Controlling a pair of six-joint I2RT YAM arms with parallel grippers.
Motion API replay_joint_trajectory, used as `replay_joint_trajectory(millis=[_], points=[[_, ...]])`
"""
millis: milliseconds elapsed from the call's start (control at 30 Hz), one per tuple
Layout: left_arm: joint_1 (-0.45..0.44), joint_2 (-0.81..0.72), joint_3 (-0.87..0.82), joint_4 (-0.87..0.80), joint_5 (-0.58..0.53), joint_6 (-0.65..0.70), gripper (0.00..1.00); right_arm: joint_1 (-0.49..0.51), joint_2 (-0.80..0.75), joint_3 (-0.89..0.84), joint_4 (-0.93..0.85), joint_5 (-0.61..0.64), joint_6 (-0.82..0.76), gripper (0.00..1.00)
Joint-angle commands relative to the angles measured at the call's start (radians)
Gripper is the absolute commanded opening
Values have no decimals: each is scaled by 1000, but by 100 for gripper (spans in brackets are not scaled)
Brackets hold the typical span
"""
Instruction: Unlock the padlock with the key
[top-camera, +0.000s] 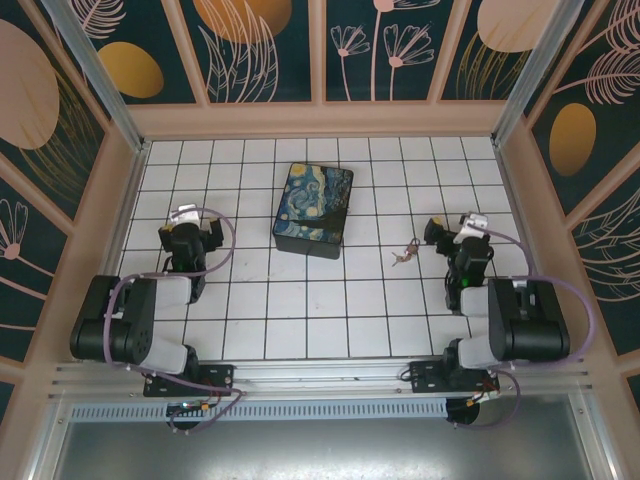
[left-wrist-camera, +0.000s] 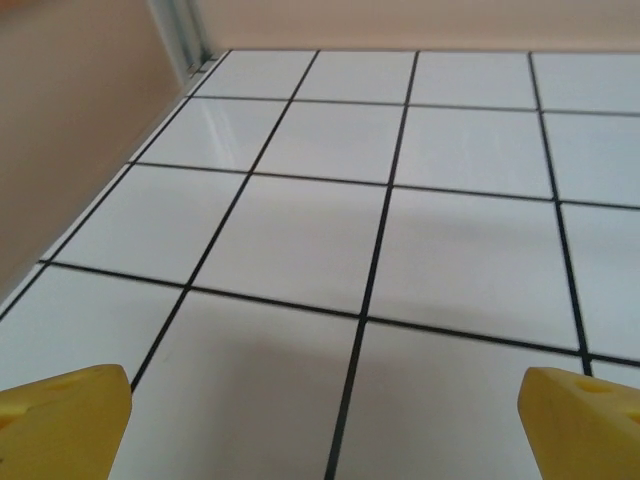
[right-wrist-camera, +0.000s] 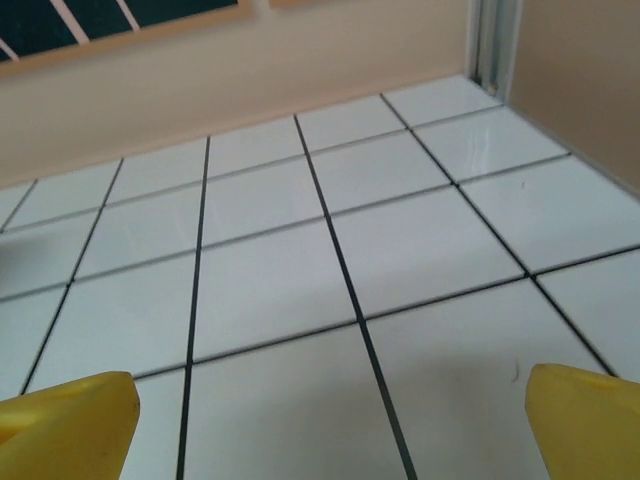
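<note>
White tiles with black grid lines cover the table (top-camera: 300, 320), boxed in by beige rails and leaf-patterned walls (top-camera: 265, 45) on the far side and both flanks. As far as I can see, the job has not started. The key (top-camera: 405, 253) lies loose on the tiles, held by nothing, between the painted box (top-camera: 313, 210) and the right arm and close to that arm. I cannot pick out the padlock; it is too small to tell where it is.

The left tool (left-wrist-camera: 325, 420) is spread wide over bare tiles, its yellow fingers (left-wrist-camera: 60, 420) far apart with nothing between them. The right tool (right-wrist-camera: 330, 420) is spread just as wide and is empty too.

Fetching the key, steadying the lock and turning the key all look left to do. The middle of the table has plenty of room. Each arm sits near its own side wall, so I'd guess outward swings would be tight.
</note>
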Motion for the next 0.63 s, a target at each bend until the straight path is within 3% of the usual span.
replay_joint_trajectory(millis=[0,33,100,167,200,433,600], points=[[55,11,-29,237,191,11,99,-5,113,-29,336,-89,-45,99],[57,9,-71,315,200,11,99,-13,83,-19,256,-107,-44,99],[56,67,-149,547,170,5,99,-15,103,-6,266,-82,-28,99],[57,35,-117,409,160,1,99,-18,101,8,242,-84,-25,99],[54,50,-147,505,146,1,99,-18,97,9,226,-83,-27,99],[61,45,-107,415,184,-1,99,-18,99,10,229,-82,-27,99],[64,33,-127,440,189,2,99,-17,99,11,230,-82,-27,99]])
